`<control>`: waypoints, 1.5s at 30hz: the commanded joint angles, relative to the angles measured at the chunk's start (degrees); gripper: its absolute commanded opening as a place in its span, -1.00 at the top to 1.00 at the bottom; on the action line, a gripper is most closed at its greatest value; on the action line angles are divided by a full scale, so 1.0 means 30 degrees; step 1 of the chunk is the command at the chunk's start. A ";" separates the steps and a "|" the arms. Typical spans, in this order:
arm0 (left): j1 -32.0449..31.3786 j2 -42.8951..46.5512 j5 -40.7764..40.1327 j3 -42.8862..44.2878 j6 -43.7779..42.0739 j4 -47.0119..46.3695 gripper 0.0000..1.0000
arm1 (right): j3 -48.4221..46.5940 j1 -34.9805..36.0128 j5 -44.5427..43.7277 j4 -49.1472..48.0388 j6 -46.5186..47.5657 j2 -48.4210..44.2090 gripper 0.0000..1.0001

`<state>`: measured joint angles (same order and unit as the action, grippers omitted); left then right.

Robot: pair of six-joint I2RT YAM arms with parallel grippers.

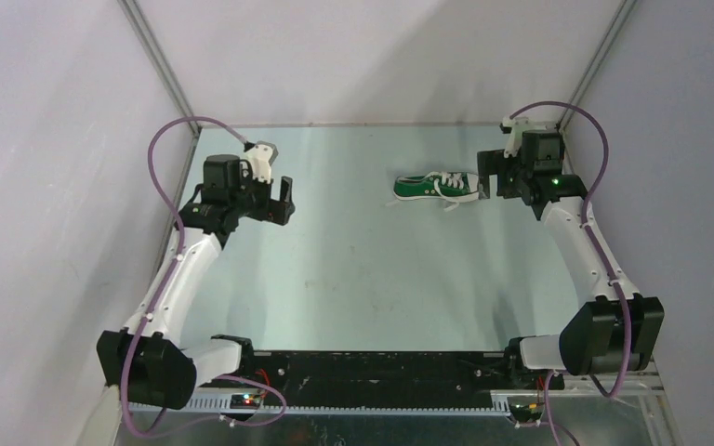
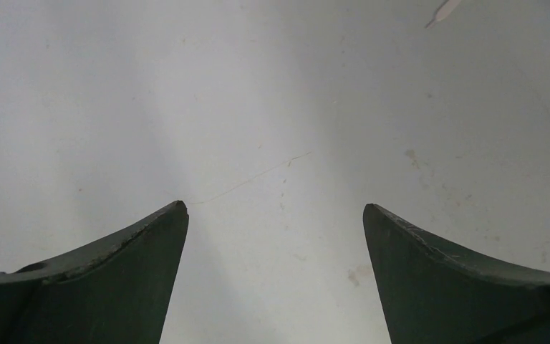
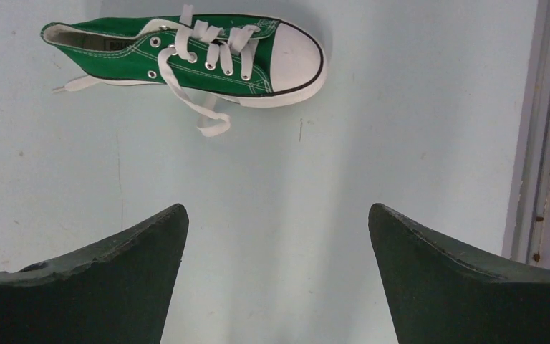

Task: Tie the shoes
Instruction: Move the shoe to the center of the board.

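A single small green shoe (image 1: 434, 187) with white laces and a white toe cap stands upright at the back of the table, a little right of the middle. The right wrist view has this shoe (image 3: 186, 54) at top left, toe pointing right, its loose white laces (image 3: 204, 115) trailing onto the table. My right gripper (image 1: 486, 184) hovers just right of the toe, open and holding nothing (image 3: 278, 209). My left gripper (image 1: 282, 202) hangs open over bare table at the far left, well away from the shoe. Only a lace tip (image 2: 444, 10) shows in the left wrist view.
Pale walls enclose the table on three sides. A metal frame post (image 3: 548, 129) runs along the table's right edge, close to my right gripper. Faint stains mark the table surface (image 1: 335, 279).
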<state>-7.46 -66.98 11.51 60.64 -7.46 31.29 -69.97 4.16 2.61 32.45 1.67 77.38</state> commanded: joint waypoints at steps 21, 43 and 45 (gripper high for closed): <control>0.0188 0.2272 0.2185 -0.2261 0.0819 -0.1188 -0.98 | -0.3859 0.7674 -0.3697 -0.1620 -0.3190 0.6326 -0.03; 0.0680 0.2413 0.2272 -0.2191 0.0436 -0.0597 -0.98 | -1.1957 0.9353 -0.6464 -0.2920 -0.2891 1.4756 0.07; 0.0720 0.2318 0.2300 -0.2108 0.0444 -0.0631 -0.98 | -1.1840 0.9399 -0.6708 -0.2739 -0.3101 1.4756 0.11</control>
<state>-6.17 -61.06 17.23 53.39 -4.99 29.91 -102.87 31.92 -12.49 24.73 -6.90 121.54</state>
